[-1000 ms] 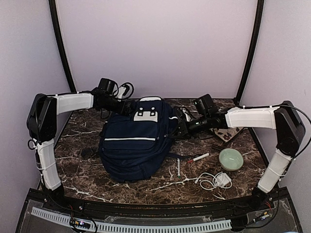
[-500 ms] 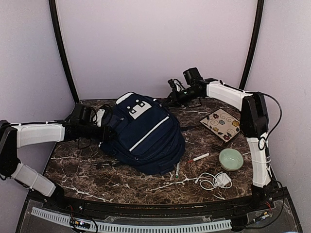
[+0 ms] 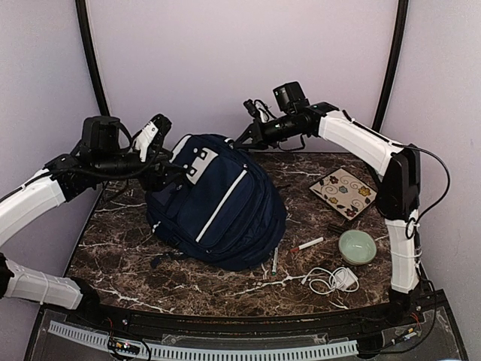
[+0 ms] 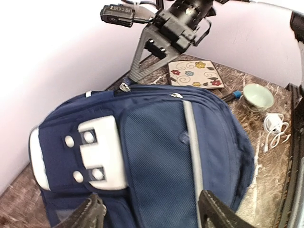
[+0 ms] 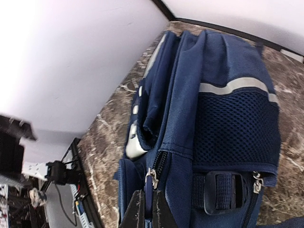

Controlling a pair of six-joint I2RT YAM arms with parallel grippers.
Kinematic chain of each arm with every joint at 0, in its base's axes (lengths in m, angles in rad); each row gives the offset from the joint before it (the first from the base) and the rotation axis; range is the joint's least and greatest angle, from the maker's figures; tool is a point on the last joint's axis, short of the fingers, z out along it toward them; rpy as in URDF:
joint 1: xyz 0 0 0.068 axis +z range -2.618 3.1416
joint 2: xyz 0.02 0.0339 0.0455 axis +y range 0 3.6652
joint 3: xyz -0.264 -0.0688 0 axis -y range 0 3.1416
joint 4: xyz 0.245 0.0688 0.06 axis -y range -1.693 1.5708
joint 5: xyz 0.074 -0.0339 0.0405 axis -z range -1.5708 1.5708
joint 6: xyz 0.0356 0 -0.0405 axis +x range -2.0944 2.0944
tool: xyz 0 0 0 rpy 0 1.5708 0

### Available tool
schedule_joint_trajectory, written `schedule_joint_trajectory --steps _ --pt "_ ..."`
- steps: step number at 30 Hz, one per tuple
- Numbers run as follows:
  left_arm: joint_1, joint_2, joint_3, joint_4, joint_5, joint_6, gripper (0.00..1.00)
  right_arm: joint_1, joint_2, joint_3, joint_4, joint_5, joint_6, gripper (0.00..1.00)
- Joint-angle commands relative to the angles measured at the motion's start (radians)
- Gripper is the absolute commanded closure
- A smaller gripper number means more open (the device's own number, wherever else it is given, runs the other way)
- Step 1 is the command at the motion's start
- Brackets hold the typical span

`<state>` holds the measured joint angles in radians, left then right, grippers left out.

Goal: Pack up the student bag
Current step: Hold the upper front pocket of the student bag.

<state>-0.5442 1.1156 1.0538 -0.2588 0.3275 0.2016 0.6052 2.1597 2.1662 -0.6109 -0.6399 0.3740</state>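
student bag [image 3: 225, 210]: matt navy woven cloth
side pocket [image 5: 235, 128]: rough open mesh
patch [image 4: 102, 152]: smooth white, plastic-looking
zip pull [image 5: 151, 178]: shiny metal
table [image 3: 150, 271]: glossy dark marble look
bowl [image 3: 357, 247]: smooth, glossy pale green

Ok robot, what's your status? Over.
Left gripper open above student bag. Right gripper shut on its zipper pull. Pen, bowl, cable lie outside, nothing blocking.
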Motion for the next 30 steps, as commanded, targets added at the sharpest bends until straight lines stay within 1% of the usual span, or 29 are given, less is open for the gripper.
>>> schedule_joint_trajectory --steps 1,3,6,8,11,15,17,19,26,30 --pt "0.0 0.106 0.134 -0.139 -0.05 0.227 0.25 0.056 -0.162 0.104 0.114 -0.103 -0.037 1.0" --pt "0.001 0.159 0.201 -0.16 -0.033 0.283 0.19 0.069 -0.176 0.103 0.113 -0.117 -0.04 1.0" --pt "0.001 0.222 0.284 -0.162 -0.034 0.319 0.12 0.089 -0.19 0.099 0.087 -0.124 -0.065 1.0" --pt "0.0 0.254 0.321 -0.174 -0.01 0.403 0.09 0.1 -0.196 0.096 0.069 -0.142 -0.087 1.0" --pt "0.0 0.275 0.334 -0.173 0.017 0.524 0.07 0.111 -0.205 0.097 0.039 -0.162 -0.111 1.0" --pt "0.001 0.278 0.324 -0.13 0.044 0.664 0.03 0.13 -0.223 0.067 0.032 -0.181 -0.117 1.0" --pt "0.002 0.288 0.332 -0.081 0.033 0.679 0.01 0.137 -0.226 0.055 0.034 -0.183 -0.121 1.0" --pt "0.001 0.321 0.357 -0.08 0.03 0.695 0.01 0.141 -0.228 0.045 0.041 -0.182 -0.119 1.0" --pt "0.001 0.499 0.505 -0.207 0.063 0.769 0.01 0.166 -0.228 0.023 0.049 -0.19 -0.112 1.0" --pt "0.001 0.541 0.534 -0.225 0.152 0.774 0.01 0.177 -0.223 0.012 0.049 -0.192 -0.112 1.0"
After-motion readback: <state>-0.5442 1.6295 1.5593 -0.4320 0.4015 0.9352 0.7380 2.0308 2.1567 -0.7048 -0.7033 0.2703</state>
